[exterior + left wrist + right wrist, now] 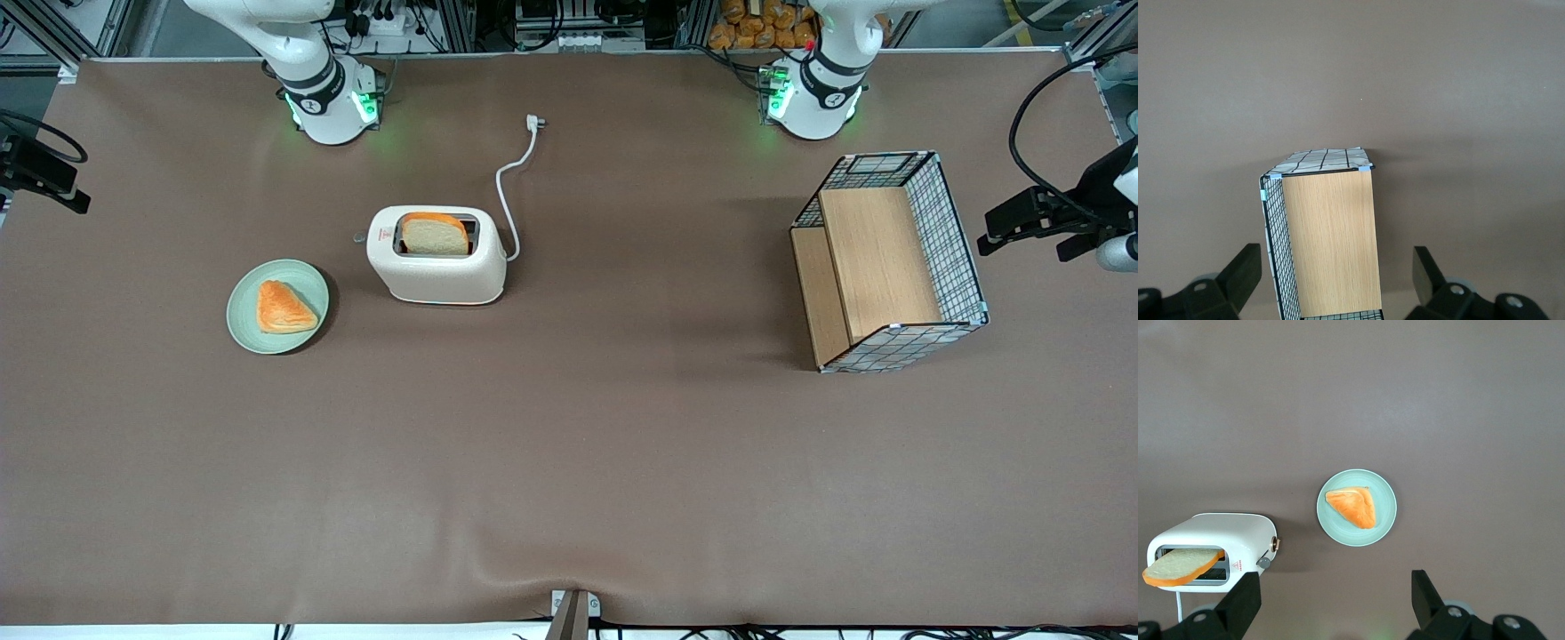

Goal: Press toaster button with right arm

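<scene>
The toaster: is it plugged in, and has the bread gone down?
Unplugged: the toaster has its white cord's plug lying loose on the table. The bread slice sticks up out of the slot. The open gripper hovers high above.

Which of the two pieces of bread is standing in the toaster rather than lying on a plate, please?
The pale slice of bread with the orange crust stands in the toaster slot. The orange triangular piece lies on the green plate. The open gripper hangs above the table.
</scene>
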Controlling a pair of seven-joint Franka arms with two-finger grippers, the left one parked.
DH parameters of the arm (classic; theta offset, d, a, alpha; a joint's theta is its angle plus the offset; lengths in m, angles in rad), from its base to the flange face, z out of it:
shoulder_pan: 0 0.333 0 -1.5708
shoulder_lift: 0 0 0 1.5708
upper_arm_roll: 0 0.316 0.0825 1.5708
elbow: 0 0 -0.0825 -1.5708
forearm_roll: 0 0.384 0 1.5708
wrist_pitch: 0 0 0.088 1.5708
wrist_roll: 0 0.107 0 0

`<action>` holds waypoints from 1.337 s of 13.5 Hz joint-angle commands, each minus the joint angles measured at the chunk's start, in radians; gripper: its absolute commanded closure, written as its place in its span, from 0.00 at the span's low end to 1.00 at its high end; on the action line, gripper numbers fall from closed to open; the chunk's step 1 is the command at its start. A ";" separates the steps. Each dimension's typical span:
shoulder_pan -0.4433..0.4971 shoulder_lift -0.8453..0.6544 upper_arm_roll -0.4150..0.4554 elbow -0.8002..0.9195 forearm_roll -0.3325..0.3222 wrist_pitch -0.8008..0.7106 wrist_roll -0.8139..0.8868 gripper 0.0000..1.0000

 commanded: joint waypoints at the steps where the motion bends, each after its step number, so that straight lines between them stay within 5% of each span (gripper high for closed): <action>1: 0.007 0.014 0.005 0.025 -0.010 -0.013 0.009 0.00; 12: 0.020 0.030 0.008 -0.064 0.041 -0.053 0.022 0.00; 13: 0.020 0.025 0.008 -0.091 0.061 -0.053 0.023 0.09; 17: 0.020 -0.006 0.008 -0.201 0.121 -0.040 0.057 0.88; 18: 0.020 -0.022 0.008 -0.251 0.149 -0.021 0.057 1.00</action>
